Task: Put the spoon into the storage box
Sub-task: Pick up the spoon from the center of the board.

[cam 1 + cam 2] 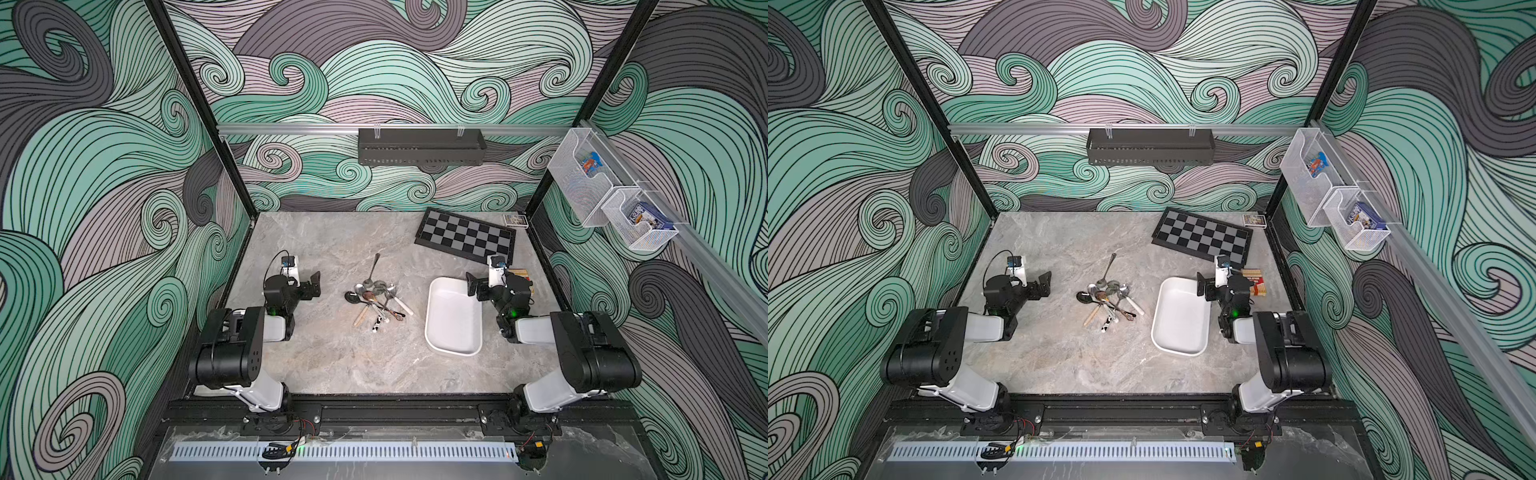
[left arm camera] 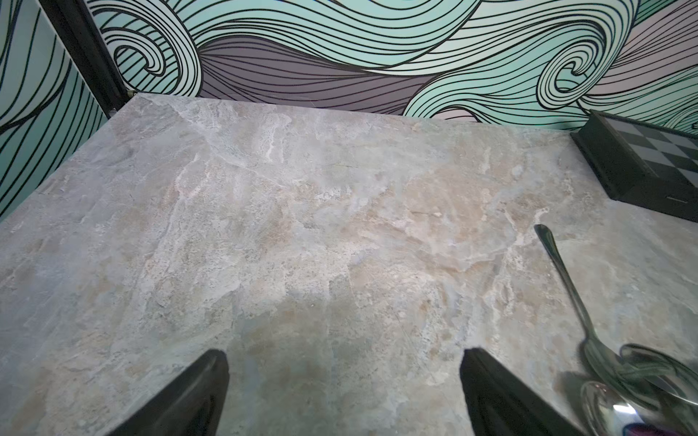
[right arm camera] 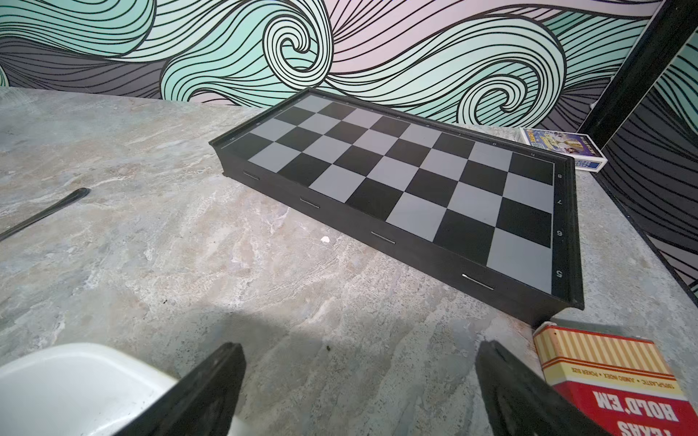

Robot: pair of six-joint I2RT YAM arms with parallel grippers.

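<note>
Left gripper (image 2: 345, 353): jaws spread wide, holding nothing, near spoon pile (image 1: 376, 297), not touching. Right gripper (image 3: 360, 344): jaws spread wide, holding nothing, beside storage box (image 3: 75, 377).

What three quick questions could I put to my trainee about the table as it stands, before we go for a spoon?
1. True or false: the storage box already holds a spoon.
2. The spoon pile lies: A) to the storage box's left, B) inside it, C) to its right.
3. Fill in: the left gripper and the right gripper are both ____.
Key: 1 false; 2 A; 3 open.
</note>
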